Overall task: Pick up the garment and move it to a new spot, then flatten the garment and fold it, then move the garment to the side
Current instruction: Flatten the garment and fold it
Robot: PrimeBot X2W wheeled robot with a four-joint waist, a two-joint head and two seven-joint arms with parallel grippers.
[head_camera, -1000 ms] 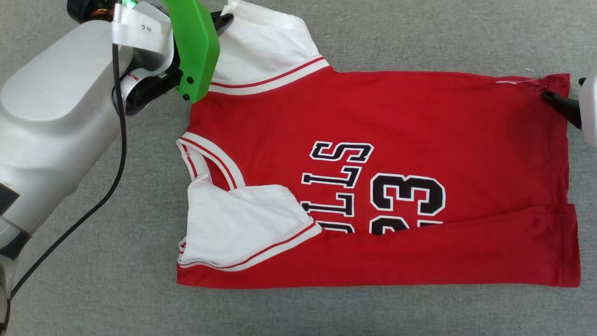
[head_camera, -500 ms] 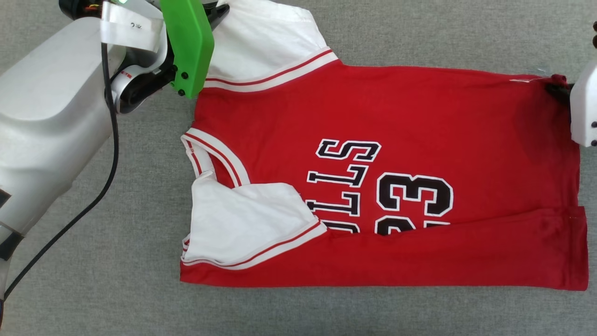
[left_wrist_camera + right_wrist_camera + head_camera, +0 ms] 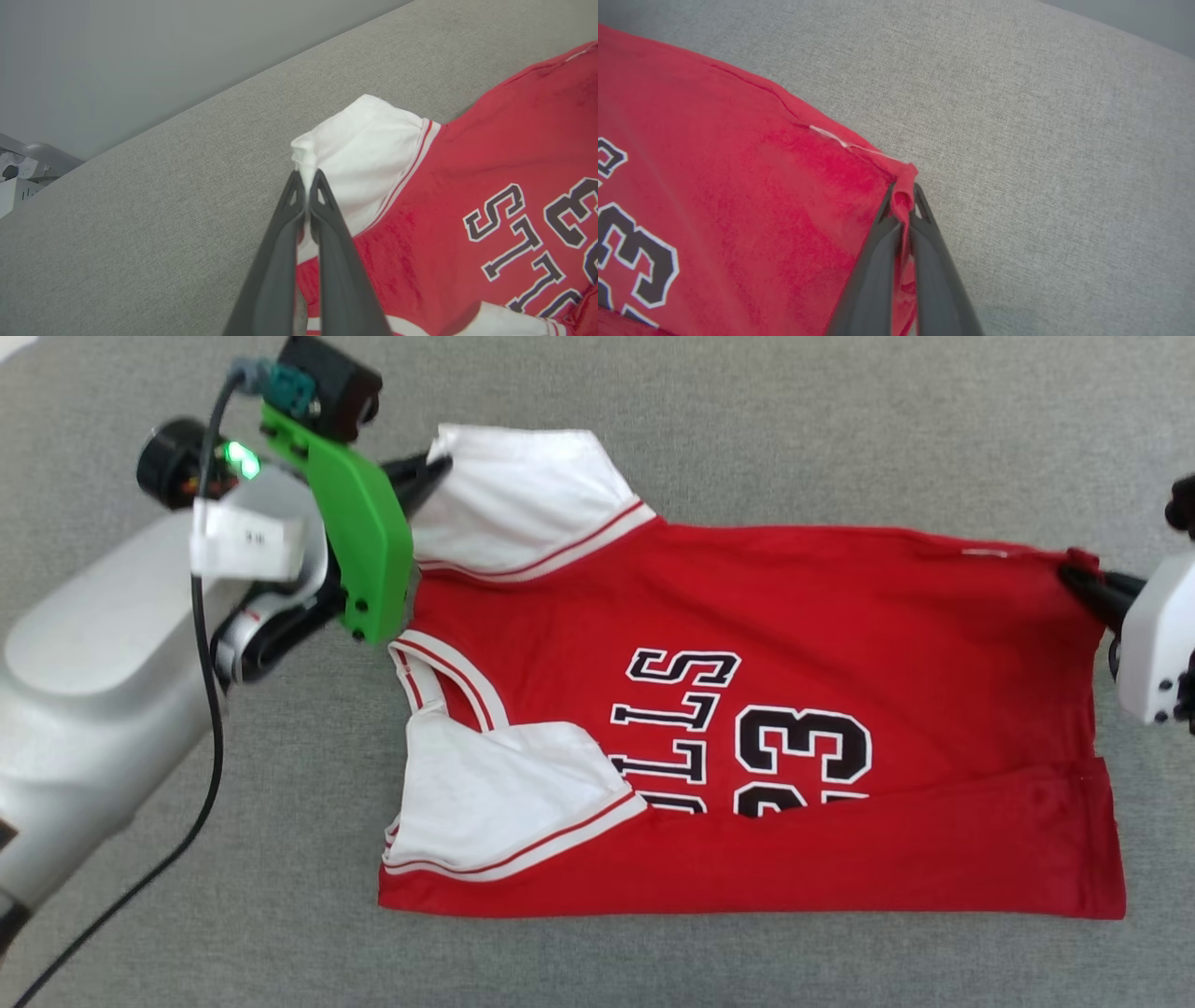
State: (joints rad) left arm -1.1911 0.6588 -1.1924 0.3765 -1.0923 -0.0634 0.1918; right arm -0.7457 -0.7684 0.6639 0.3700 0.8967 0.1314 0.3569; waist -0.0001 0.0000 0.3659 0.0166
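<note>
The garment (image 3: 840, 607), a red jersey T-shirt with white sleeves and black lettering, lies on the grey cloth surface with its near long edge folded up over the lettering. My left gripper (image 3: 431, 469) is shut on the far white sleeve's corner (image 3: 306, 156); in the left wrist view the left gripper (image 3: 307, 179) pinches white cloth between its fingertips. My right gripper (image 3: 1074, 581) is shut on the garment's far hem corner, and in the right wrist view the right gripper (image 3: 903, 196) has red cloth bunched between its fingers. Both held corners are raised a little.
The grey cloth surface (image 3: 840, 420) stretches all around the garment. A black cable (image 3: 201, 728) hangs from my left arm at the left. The surface's far edge meets a grey wall (image 3: 140, 56), with white equipment (image 3: 18, 172) beyond it.
My right gripper has closed on the garment's far hem corner. Both grippers have lifted their corners slightly, and the far edge has drawn in. The head view has shifted.
</note>
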